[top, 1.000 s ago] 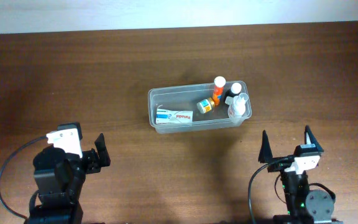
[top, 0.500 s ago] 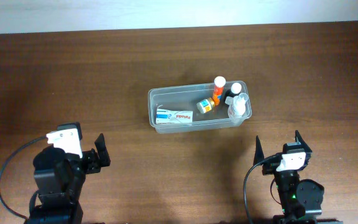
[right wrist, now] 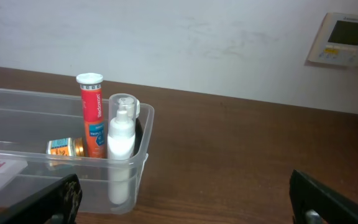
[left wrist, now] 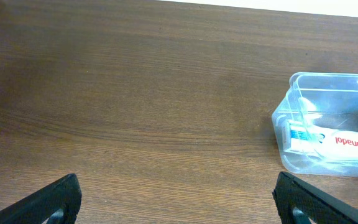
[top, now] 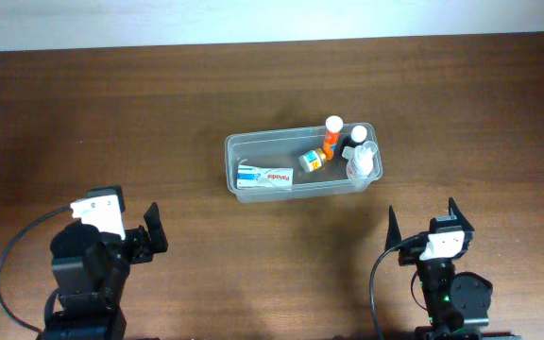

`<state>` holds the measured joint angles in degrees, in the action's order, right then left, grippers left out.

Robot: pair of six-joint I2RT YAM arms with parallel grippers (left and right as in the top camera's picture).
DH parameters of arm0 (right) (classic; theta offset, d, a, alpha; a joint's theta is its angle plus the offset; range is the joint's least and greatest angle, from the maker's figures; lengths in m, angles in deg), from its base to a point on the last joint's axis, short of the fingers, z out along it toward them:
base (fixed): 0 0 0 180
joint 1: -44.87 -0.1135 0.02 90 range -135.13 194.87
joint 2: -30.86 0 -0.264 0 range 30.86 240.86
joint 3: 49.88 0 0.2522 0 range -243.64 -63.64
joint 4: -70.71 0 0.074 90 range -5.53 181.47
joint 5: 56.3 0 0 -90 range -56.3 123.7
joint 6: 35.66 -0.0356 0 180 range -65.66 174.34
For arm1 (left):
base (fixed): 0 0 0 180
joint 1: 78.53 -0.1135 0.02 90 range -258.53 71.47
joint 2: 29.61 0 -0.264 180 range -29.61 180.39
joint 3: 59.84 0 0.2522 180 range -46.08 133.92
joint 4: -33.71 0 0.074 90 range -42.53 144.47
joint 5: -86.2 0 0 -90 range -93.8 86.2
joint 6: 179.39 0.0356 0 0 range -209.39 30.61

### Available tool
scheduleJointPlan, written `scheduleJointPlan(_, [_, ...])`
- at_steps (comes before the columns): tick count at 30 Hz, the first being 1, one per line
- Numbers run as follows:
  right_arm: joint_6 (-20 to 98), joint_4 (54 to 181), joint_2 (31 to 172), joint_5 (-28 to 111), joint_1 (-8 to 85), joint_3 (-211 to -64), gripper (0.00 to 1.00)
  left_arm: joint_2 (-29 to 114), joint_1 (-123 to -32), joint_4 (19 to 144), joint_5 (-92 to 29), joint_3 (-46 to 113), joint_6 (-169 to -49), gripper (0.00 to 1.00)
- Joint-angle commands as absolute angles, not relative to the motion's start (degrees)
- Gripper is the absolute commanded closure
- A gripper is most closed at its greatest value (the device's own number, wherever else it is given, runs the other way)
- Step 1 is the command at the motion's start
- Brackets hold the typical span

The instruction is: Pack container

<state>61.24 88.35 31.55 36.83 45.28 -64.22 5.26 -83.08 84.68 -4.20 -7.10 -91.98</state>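
The clear plastic container stands right of the table's centre. In it lie a white Panadol box and a small yellow-blue bottle. An orange tube, a dark white-capped bottle and a white spray bottle stand upright in it. My left gripper is open and empty at the near left, far from the container. My right gripper is open and empty, near and to the right of it. The left wrist view shows its open fingers, the container and the box. The right wrist view shows its open fingers, the container, tube and spray bottle.
The brown wooden table ends at a white wall along the far side. A wall thermostat panel shows at the upper right of the right wrist view.
The right arm has moved down a little since one second ago, then stayed still. The left arm and the container's contents have not moved.
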Motion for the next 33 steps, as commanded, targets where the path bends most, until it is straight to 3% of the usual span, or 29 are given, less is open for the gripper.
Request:
scheduleJointPlan(1, [61.61,88.59,31.22,37.6,44.93,-63.96,0.02,5.19,-83.17,84.57,-3.57,-7.58,-92.15,0.01])
scheduleJointPlan(20, [61.61,88.59,31.22,37.6,44.93,-63.96,0.01,2.92,-83.13,86.36,-3.55,-7.6,-92.13,0.01])
scheduleJointPlan(33, [61.61,88.59,31.22,37.6,44.93,-63.96,0.02,-19.13,-81.42,87.09,-3.37,-18.66,-91.45,0.01])
